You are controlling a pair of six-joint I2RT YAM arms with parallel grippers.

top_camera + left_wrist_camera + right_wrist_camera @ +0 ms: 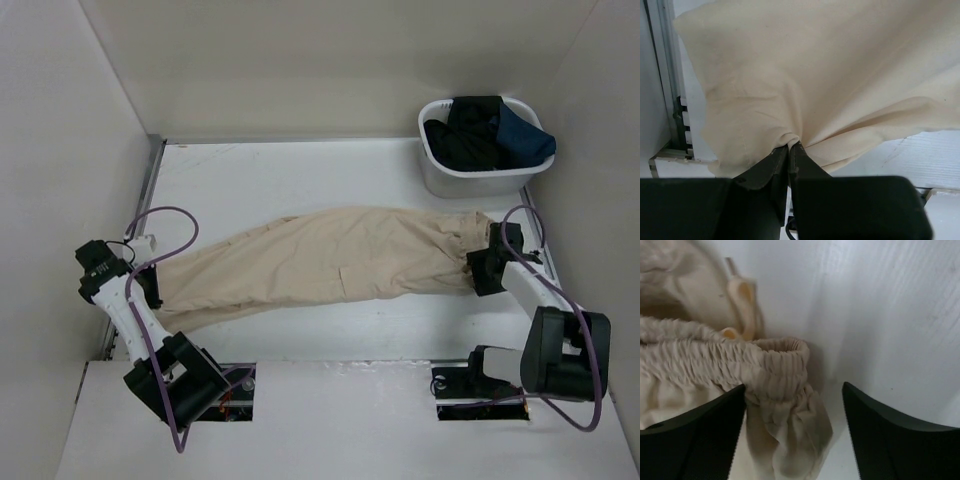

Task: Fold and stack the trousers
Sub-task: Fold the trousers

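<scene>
The beige trousers lie stretched across the white table, leg ends at the left, gathered waist at the right. My left gripper is shut on the leg-end cloth; in the left wrist view the fingers pinch a fold of the beige fabric, which is pulled taut. My right gripper is open at the waist end. In the right wrist view its jaws stand wide apart around the elastic waistband, with the gripper's midpoint over the bunched cloth and a drawstring lying beyond.
A white basket at the back right holds a black garment and a navy blue garment. White walls enclose the table on three sides. A metal rail runs along the left edge.
</scene>
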